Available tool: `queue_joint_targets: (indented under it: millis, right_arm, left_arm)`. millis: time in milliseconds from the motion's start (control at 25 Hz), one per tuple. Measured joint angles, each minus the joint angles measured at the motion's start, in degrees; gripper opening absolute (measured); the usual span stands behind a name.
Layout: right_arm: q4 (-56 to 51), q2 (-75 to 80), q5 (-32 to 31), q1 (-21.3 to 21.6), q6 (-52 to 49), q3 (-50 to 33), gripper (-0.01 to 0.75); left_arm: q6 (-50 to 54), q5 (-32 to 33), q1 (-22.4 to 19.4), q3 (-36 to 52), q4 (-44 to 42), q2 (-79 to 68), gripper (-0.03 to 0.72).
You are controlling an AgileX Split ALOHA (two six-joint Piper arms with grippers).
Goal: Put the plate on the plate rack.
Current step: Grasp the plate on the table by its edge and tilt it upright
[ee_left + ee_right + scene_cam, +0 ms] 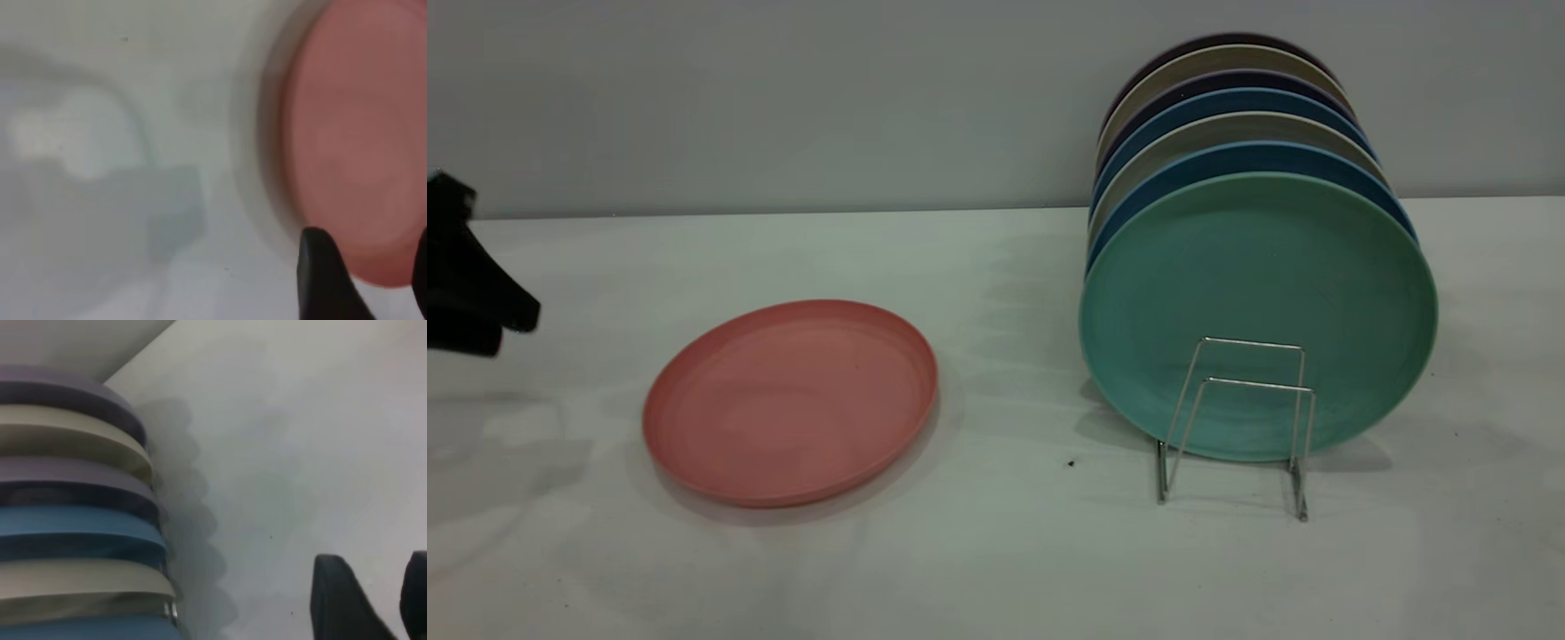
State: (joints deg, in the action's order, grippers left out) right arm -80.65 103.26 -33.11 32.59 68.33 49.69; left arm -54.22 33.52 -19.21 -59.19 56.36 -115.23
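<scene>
The salmon-pink plate (pixel 791 400) lies flat on the table at the left of centre. The silver wire plate rack (pixel 1236 418) stands at the right, its two front loops free. My left gripper (pixel 507 329) is at the far left edge, apart from the pink plate. In the left wrist view it (pixel 370 267) is open and empty, with the near edge of the pink plate (pixel 353 140) showing between its fingers. My right gripper (pixel 377 590) is open and empty over bare table beside the racked plates; it is out of the exterior view.
A teal-green plate (pixel 1258 302) stands upright in the rack, with several blue, beige and dark plates (pixel 1227 116) behind it; these also show in the right wrist view (pixel 73 520). A grey wall (pixel 783 89) runs along the table's back.
</scene>
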Motion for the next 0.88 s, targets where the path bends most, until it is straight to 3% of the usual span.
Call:
queue_joint_targets:
  millis: [320,480,880]
  right_arm:
    - [-0.04,4.66,0.18,0.09,5.41,0.13,0.247]
    - [-0.04,4.66,0.48,0.09,6.69,0.58,0.253]
    - [-0.04,4.66,2.49,0.09,8.05,0.63,0.460]
  left_arm:
    - [-1.34,-4.62,0.21,-1.96,0.60,-5.70,0.363]
    - [-3.19,-5.02,2.28,-3.71,2.47,-8.30,0.399]
    - [-4.78,-6.02,7.71,-7.50,5.29,-13.09,0.432]
